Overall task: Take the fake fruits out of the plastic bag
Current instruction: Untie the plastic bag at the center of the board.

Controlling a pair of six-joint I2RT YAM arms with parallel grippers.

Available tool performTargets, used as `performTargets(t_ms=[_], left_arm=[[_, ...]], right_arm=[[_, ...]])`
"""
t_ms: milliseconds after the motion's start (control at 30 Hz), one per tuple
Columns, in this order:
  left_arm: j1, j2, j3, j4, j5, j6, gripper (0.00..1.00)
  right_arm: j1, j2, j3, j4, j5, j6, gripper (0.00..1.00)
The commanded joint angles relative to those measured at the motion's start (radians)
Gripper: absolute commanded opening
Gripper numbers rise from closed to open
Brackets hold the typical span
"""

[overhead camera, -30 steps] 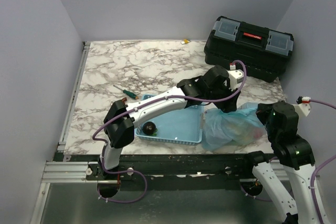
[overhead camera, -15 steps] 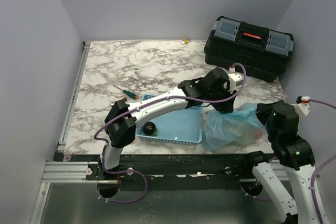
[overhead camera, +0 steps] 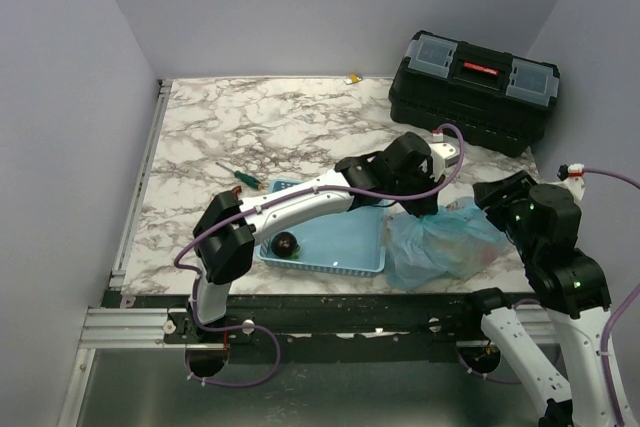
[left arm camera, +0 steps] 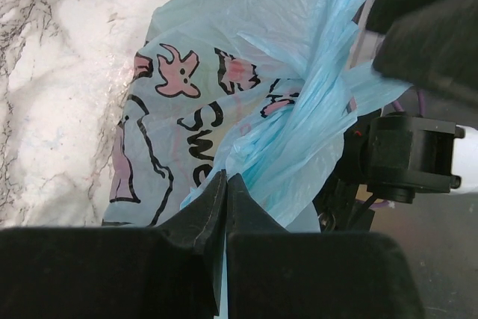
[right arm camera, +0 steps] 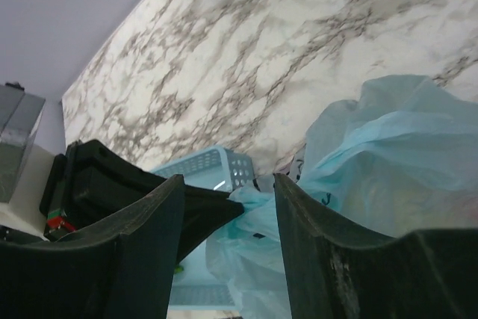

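The plastic bag [overhead camera: 445, 242], thin light-blue film with pink and dark print, lies crumpled at the table's near right, beside the basket. My left gripper [overhead camera: 418, 209] reaches across to the bag's left top and is shut on a fold of the film [left arm camera: 225, 181]. The printed side of the bag [left arm camera: 224, 80] fills the left wrist view. My right gripper [overhead camera: 497, 197] hovers at the bag's right side, open [right arm camera: 228, 184], with the bag [right arm camera: 388, 162] below and beyond its fingers. Faint yellowish and reddish shapes [overhead camera: 455, 232] show through the film; the fake fruits are otherwise hidden.
A rigid light-blue latticed basket [overhead camera: 335, 237] sits left of the bag, holding a dark round plum [overhead camera: 286, 243]. A black toolbox [overhead camera: 475, 87] stands at the back right. A green-handled screwdriver [overhead camera: 240, 175] lies on the marble left of the basket.
My left gripper has closed onto the bag's film. My right gripper has opened, let go of the bag and swung up off its right side.
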State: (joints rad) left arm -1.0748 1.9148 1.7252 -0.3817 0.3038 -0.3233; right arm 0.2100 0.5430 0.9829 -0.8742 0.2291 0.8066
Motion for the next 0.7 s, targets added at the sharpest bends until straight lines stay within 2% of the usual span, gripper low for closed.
performTargets(t_ms=[0, 667], left_arm=[[0.001, -0.037, 0.005, 0.027, -0.013, -0.012, 0.0], [0.001, -0.042, 0.013, 0.006, -0.01, -0.043, 0.0]], right_arm=[[-0.001, 0.01, 0.014, -0.061, -0.178, -0.023, 0.55], [-0.002, -0.06, -0.116, -0.138, -0.168, 0.089, 0.53]])
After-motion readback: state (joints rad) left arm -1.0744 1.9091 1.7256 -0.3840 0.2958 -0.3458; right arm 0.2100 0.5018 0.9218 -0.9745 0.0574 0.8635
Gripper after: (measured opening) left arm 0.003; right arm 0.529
